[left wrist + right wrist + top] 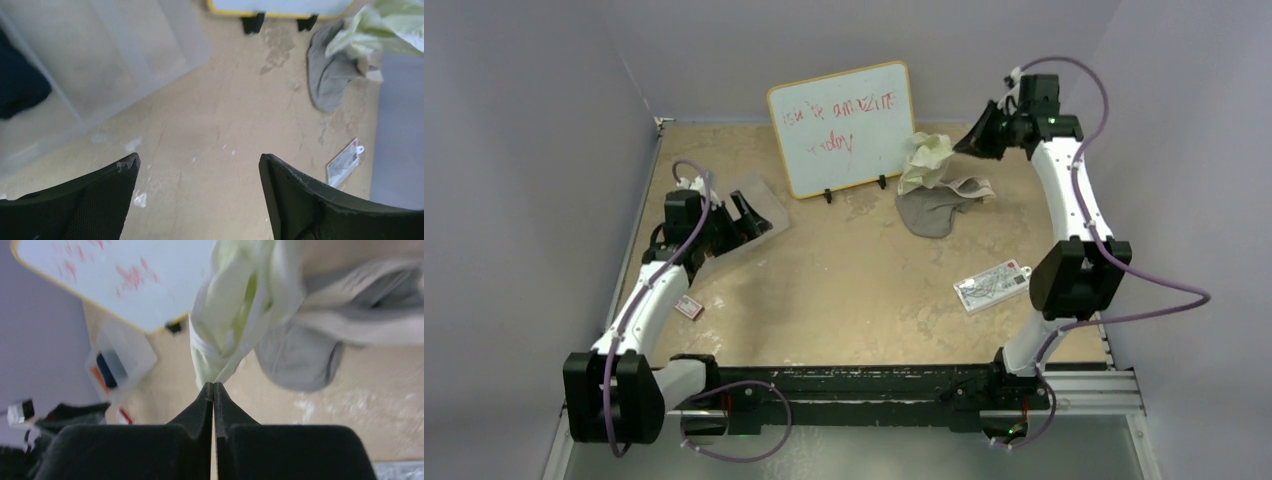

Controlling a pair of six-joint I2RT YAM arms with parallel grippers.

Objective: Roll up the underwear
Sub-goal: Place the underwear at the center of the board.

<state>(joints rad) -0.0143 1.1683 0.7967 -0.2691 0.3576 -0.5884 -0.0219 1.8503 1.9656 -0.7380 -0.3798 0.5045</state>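
Observation:
My right gripper (977, 135) (213, 385) is shut, with a corner of the pale cream underwear (931, 153) (235, 305) pinched at its tips and the cloth pulled up off the table at the back right. The grey underwear with beige waistband (936, 208) (300, 355) lies crumpled under and beside it; it also shows in the left wrist view (327, 75). My left gripper (746, 215) (199, 162) is open and empty above bare table beside a clear bin (759, 195) (120, 55). Navy underwear (20, 85) (106, 369) and orange underwear (96, 377) lie in that bin.
A yellow-framed whiteboard (844, 125) stands at the back centre. A white printed card (992, 285) (345, 161) lies on the right of the table. A small red item (688, 307) lies near the left edge. Walls close in the left, back and right.

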